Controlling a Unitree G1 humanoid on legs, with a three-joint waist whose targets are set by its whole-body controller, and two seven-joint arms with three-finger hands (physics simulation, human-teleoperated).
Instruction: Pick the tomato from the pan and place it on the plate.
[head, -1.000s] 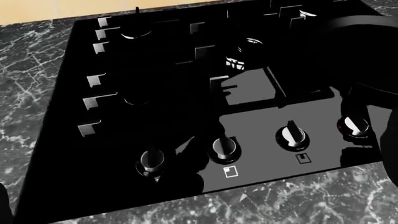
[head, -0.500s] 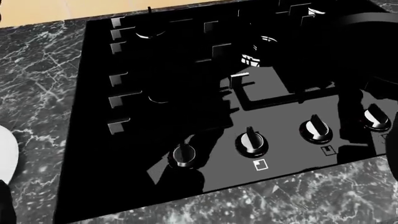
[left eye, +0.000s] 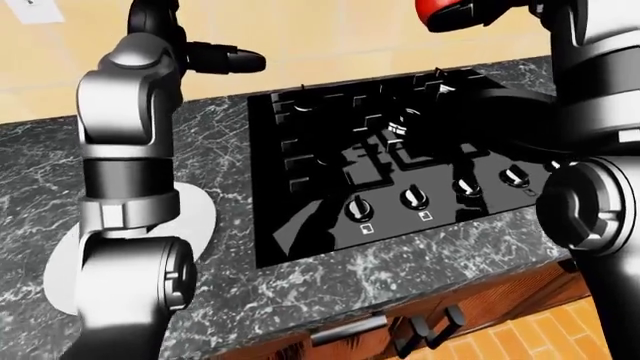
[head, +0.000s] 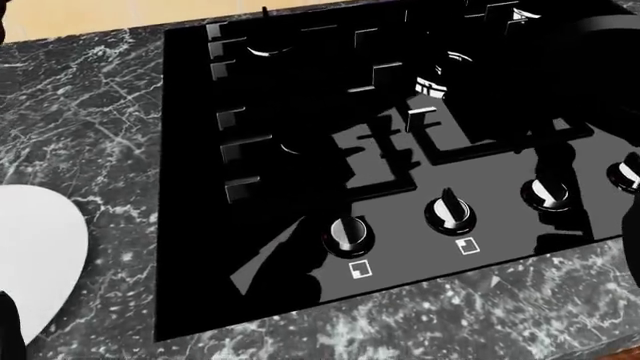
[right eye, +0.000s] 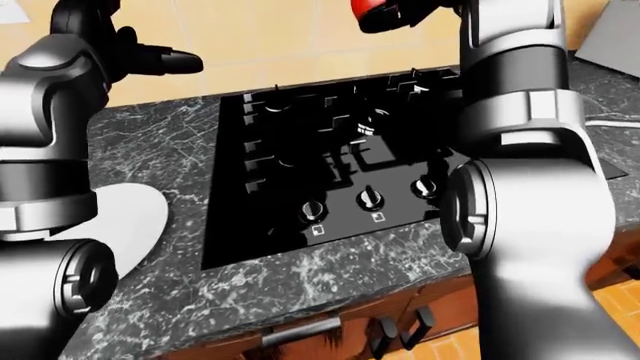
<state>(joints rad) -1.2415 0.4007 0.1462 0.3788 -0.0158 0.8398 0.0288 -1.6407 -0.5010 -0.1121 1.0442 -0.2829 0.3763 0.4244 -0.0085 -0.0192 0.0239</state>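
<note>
Two raised arms frame the black stove (left eye: 400, 157) as the right hand (left eye: 470, 9), at one o'clock at the top edge of the left-eye view, holds the red tomato (left eye: 445, 11) high above the burners, its dark fingers closed around the fruit. The left hand (left eye: 225, 58) hangs at eleven o'clock, empty; whether its fingers are spread cannot be told. Over the past second the head view has slid left along the counter (head: 90, 112), so the knobs (head: 350, 234) have drifted rightward and the white plate (head: 35, 255) has come into sight at eight o'clock. The camera, not the stove, has moved. Judging by this, the carry toward the plate is under way, with the set-down not yet done.
</note>
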